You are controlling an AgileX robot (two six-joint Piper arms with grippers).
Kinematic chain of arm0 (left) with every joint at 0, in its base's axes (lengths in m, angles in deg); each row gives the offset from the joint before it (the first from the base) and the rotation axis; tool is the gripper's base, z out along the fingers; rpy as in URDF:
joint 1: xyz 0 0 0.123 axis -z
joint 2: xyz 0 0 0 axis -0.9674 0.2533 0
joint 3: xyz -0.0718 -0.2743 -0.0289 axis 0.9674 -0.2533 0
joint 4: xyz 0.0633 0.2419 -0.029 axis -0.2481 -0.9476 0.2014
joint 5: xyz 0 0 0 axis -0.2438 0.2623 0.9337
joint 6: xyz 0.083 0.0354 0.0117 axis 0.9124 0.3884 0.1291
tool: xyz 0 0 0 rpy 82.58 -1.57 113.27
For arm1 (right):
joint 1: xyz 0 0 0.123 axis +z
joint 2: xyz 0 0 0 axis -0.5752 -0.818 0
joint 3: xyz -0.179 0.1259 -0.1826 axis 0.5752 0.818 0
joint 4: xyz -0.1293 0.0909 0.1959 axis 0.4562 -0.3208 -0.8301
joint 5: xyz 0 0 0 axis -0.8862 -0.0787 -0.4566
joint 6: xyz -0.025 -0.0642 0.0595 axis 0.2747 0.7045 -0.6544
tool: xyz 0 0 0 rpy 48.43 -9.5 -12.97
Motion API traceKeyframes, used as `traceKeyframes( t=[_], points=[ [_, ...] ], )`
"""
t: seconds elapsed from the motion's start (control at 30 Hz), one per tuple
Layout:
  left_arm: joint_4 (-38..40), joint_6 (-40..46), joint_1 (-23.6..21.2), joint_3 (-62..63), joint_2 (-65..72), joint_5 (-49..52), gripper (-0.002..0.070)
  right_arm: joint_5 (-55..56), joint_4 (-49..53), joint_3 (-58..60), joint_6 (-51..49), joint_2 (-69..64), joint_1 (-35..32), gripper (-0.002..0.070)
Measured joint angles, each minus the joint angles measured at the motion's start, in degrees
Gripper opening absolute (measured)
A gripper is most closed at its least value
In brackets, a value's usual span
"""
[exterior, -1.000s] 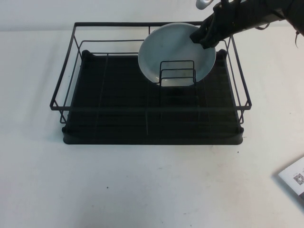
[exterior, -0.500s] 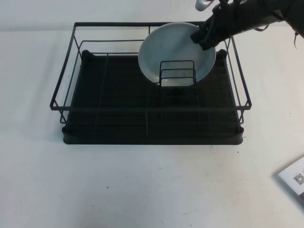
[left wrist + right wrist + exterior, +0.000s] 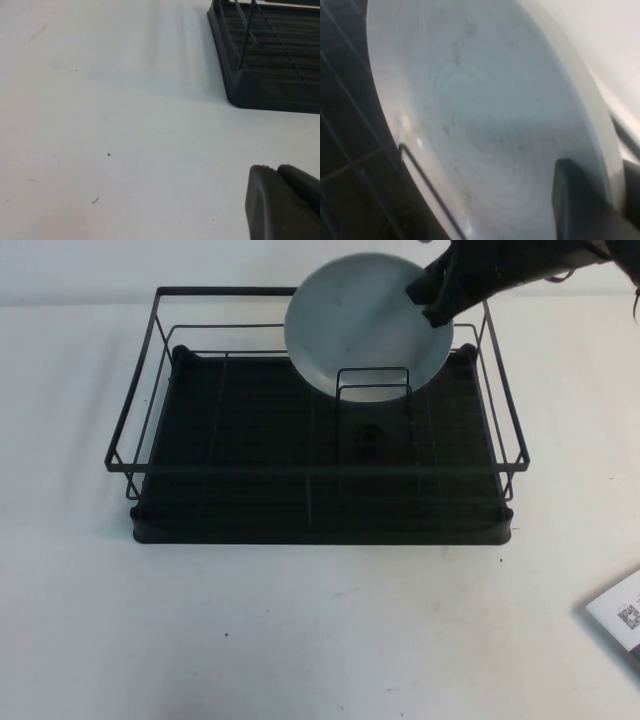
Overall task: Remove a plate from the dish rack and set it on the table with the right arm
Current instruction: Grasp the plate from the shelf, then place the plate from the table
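The pale grey-blue plate stands tilted at the back right of the black wire dish rack, lifted so its top is above the rack's back rail and its lower edge is behind the small wire divider loop. My right gripper is shut on the plate's upper right rim. In the right wrist view the plate fills the picture, with one black finger on its face and the rim between the fingers. My left gripper hangs over the white table near the rack's corner, its fingers together.
A white printed paper lies at the table's right edge. The rack's black tray base holds nothing else. Open white table lies in front of the rack and to its left.
My right gripper has lifted the plate upward and slightly left; its top now rises above the rack's back rail and its lower edge has come up behind the divider loop.
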Motion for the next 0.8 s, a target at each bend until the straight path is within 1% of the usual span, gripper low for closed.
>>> traceKeyframes(
  t=[0.17, 0.2, 0.47, 0.57, 0.67, 0.8],
  points=[
    [0.00, 0.00, 0.00, 0.00, 0.00, 0.00, -0.0004, 0.22, 0.00, 0.00, 0.00, 2.91, 0.00, 0.0081],
    [0.00, 0.00, 0.00, 0.00, 0.00, 0.00, -0.0004, 0.22, 0.24, 0.00, 0.00, 3.64, 0.00, 0.0067],
    [0.00, 0.00, 0.00, 0.00, 0.00, 0.00, -0.0004, -4.31, 2.49, 0.00, -3.50, 12.41, 0.00, 0.0065],
    [0.00, 0.00, 0.00, 0.00, 0.00, 0.00, -0.0004, -6.30, 4.74, 0.00, -7.37, 16.68, 0.00, 0.0065],
    [0.00, 0.00, 0.00, 0.00, 0.00, 0.00, -0.0004, -9.34, 9.05, 0.00, -13.07, 20.71, 0.00, 0.0065],
    [0.00, 0.00, 0.00, 0.00, 0.00, 0.00, -0.0004, -16.96, 15.17, 0.00, -20.67, 26.07, 0.00, 0.0065]
  ],
)
